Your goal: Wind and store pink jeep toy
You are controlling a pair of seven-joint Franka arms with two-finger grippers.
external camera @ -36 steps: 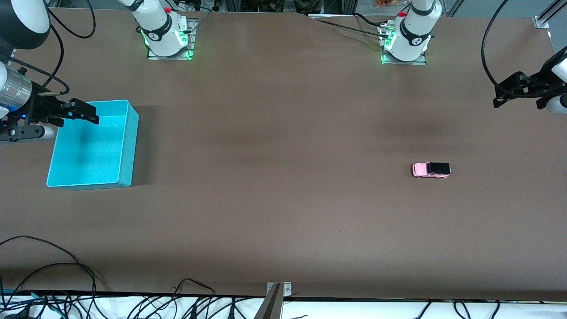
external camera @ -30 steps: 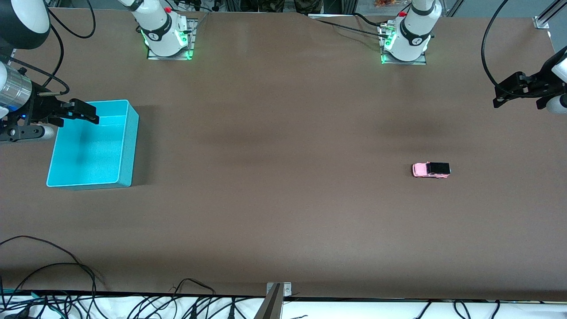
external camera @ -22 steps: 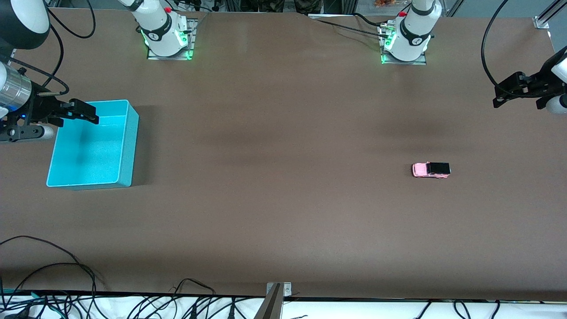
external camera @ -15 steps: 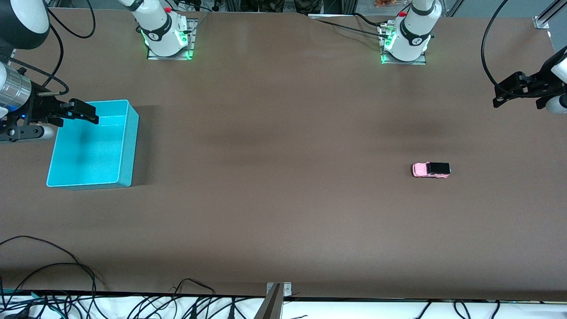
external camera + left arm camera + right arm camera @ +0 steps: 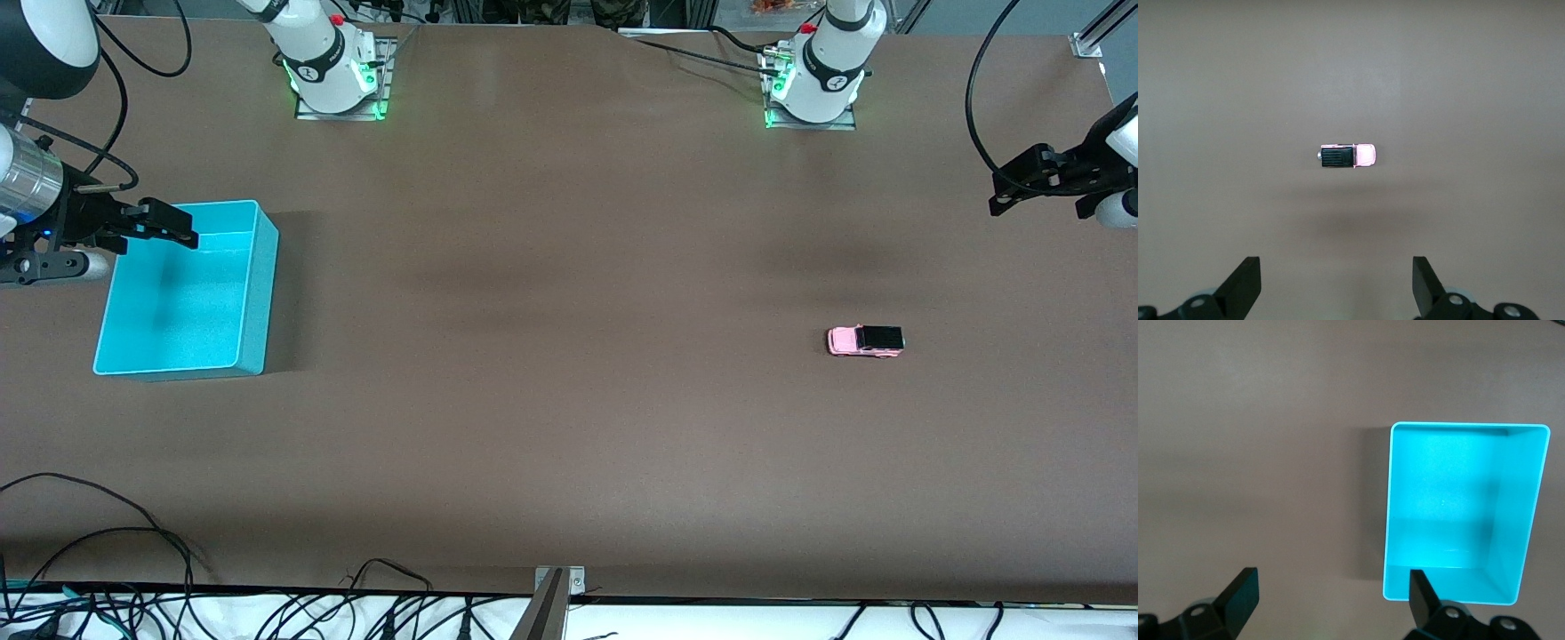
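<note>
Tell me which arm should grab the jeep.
Left. Its open pincer hangs near the jeep at its end of the table; the right pincer, open too, is by the bin.

Matt brown table (image 5: 569, 400); smooth turquoise plastic bin (image 5: 258, 293).

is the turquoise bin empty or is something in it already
Empty. The turquoise bin shows only its bare floor in the right wrist view; the pink jeep toy sits on the table, toward the left arm's end.
</note>
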